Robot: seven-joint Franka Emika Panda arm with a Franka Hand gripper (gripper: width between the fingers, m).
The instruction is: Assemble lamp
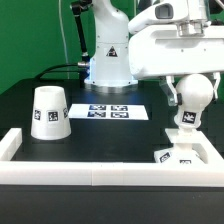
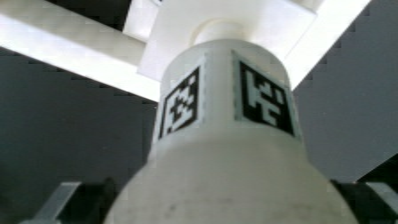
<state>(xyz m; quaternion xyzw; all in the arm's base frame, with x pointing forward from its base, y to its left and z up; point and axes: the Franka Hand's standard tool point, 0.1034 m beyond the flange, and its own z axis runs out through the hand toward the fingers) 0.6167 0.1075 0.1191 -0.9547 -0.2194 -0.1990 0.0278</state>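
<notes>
My gripper (image 1: 192, 88) is shut on the round white bulb (image 1: 193, 94) and holds it with its tagged neck (image 1: 184, 119) pointing down. The neck's end is just over the small square base (image 1: 178, 152), which sits in the front corner at the exterior view's right; I cannot tell whether they touch. The truncated-cone shade (image 1: 48, 111) stands upright at the exterior view's left, far from the gripper. In the wrist view the bulb (image 2: 222, 150) fills the frame with two tags on its neck (image 2: 222, 95), and a dark finger (image 2: 64, 200) shows beside it.
The marker board (image 1: 110, 111) lies flat in the middle behind the bulb. White rails (image 1: 100, 176) edge the table's front and both sides and box in the base's corner; two show in the wrist view (image 2: 71, 45). The arm's pedestal (image 1: 108, 60) stands at the back.
</notes>
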